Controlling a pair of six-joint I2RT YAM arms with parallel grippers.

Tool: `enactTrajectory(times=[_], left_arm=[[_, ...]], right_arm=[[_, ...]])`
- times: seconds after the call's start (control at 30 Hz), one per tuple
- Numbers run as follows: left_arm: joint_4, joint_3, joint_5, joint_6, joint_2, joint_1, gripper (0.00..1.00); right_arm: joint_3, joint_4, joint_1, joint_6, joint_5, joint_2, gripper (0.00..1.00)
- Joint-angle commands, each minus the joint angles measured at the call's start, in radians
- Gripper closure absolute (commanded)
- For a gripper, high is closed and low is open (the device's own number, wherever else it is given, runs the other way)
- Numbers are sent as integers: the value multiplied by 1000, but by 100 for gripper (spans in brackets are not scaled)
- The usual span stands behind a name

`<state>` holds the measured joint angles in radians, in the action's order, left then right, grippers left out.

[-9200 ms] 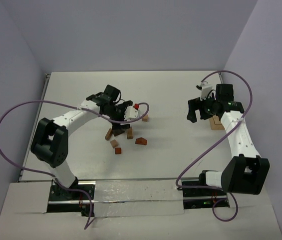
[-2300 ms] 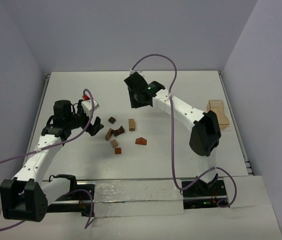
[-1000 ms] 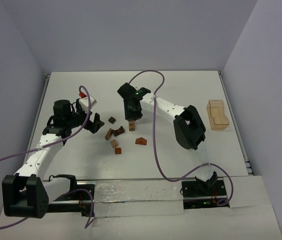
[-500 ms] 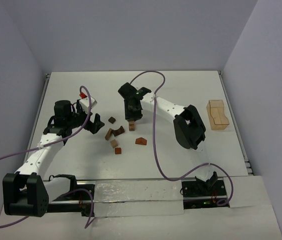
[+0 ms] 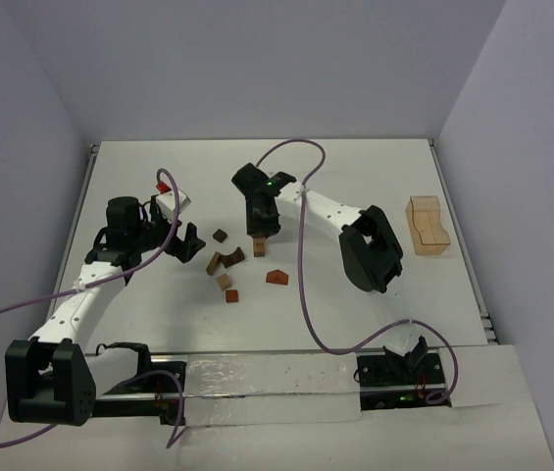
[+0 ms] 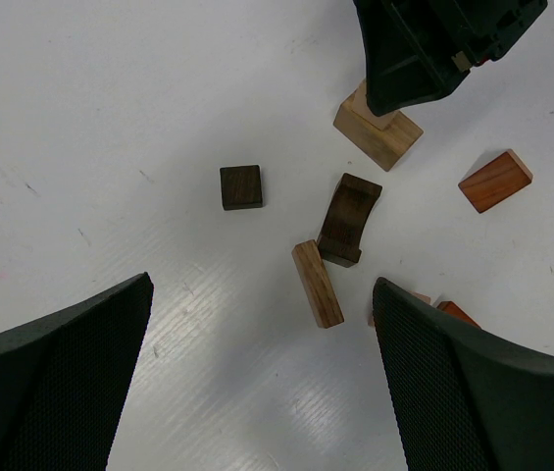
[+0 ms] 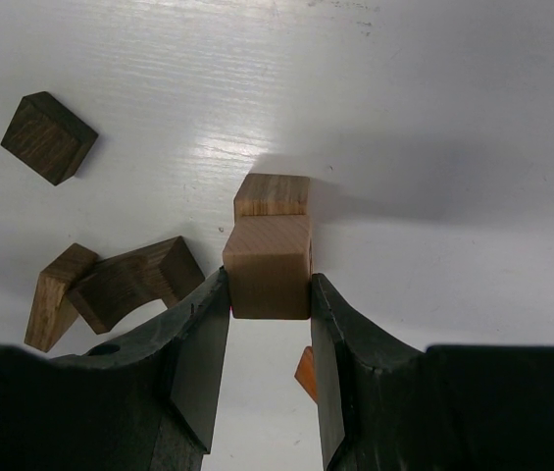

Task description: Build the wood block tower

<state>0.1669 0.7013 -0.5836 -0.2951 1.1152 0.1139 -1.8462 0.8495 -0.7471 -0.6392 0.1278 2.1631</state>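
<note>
The wood block tower is a light tan block [image 7: 272, 194] lying on the table, with a tan cube [image 7: 269, 265] directly over it. My right gripper [image 7: 269, 294] is shut on that cube; I cannot tell whether the cube rests on the block. In the top view the right gripper [image 5: 260, 226] points down over this block [image 5: 259, 246]. In the left wrist view the block [image 6: 386, 139] shows below the right gripper [image 6: 433, 49]. My left gripper [image 5: 183, 243] is open, holds nothing, and hovers left of the loose blocks.
Loose blocks lie left and front of the stack: a dark cube [image 6: 241, 186], a dark arch [image 6: 348, 218], a tan bar [image 6: 317, 283], a reddish block [image 6: 494, 181] and a red wedge [image 5: 277, 278]. A light wooden box [image 5: 427, 226] stands at the right.
Since the older frames the right gripper has come down from the right onto the tan block. Over the last second neither arm nor any block has visibly moved.
</note>
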Motion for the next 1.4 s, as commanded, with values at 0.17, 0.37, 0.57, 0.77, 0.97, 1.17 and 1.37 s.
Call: enactTrajectory(times=[0.17,0.37,0.57,0.77,0.97,1.17,1.37], left_arm=[[-52,-8,-34,4,11,-7,1],[-53,-10,-36,4,12,-7,1],[-58,-13,-36,4,12,-8,1],[-60,-14,-37,5,15,-8,1],[-61,-19,-35,2,15,-8,1],[-61,-19,-36,2,18,-6,1],[-61,-21,-36,0,17,-7,1]], right_arm=[[-50,23,11,-25,25,27,95],[-59,22,12,-22,16,34,93],[-58,22,12,-22,10,31,93],[-47,18,12,-23,9,19,93],[-44,13,6,-17,2,8,93],[-39,11,0,-16,6,3,93],[-38,11,-3,-20,11,3,92]])
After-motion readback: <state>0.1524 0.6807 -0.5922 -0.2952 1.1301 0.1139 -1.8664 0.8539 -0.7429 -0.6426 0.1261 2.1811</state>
